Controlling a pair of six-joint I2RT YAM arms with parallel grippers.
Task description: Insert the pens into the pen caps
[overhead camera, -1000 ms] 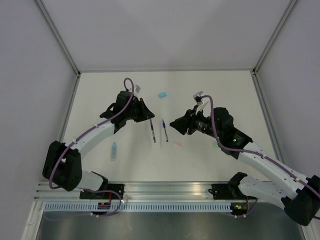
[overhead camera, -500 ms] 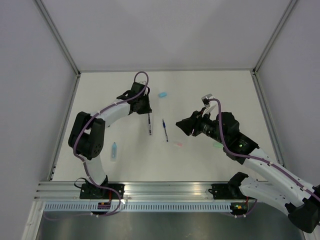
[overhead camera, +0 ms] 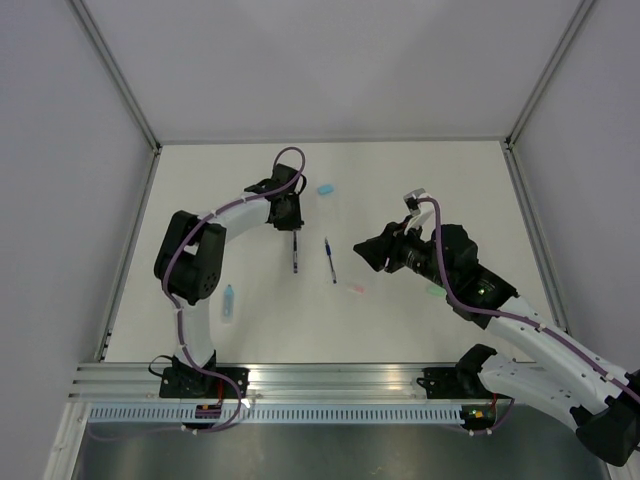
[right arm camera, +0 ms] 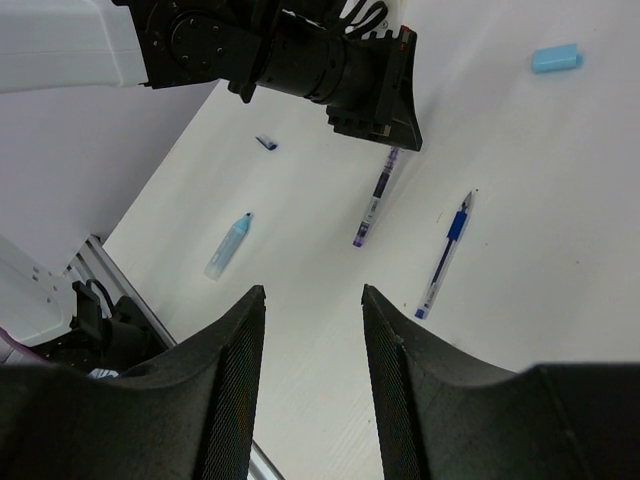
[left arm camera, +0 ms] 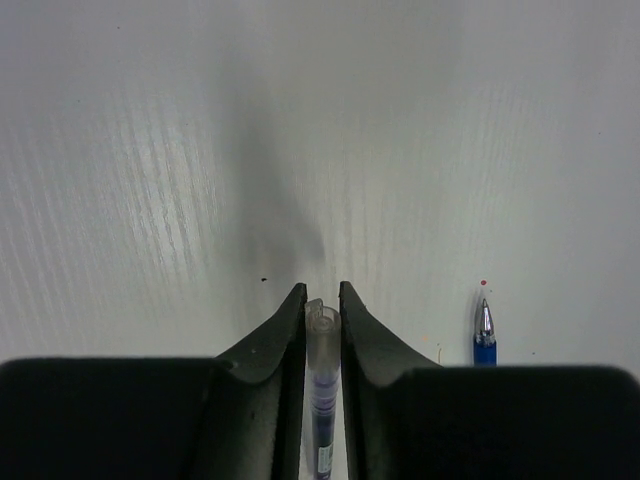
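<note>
Flanking a dark pen (left arm camera: 322, 385), the left gripper (left arm camera: 322, 295) has its fingers set narrowly on either side of it; whether they press it cannot be told. The pen lies on the table (overhead camera: 450, 180), near a blue pen (overhead camera: 329, 260) but apart from it. The right gripper (right arm camera: 312, 295) hovers with jaws wide apart and empty. A light blue cap (overhead camera: 325, 188) lies just beyond the left gripper, and a pale blue marker (overhead camera: 228, 300) lies well to the left.

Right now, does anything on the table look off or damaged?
Nothing stands out. The dark pen sits straight between the left gripper's fingers; the blue pen and blue cap lie flat, intact, nothing spilled.
</note>
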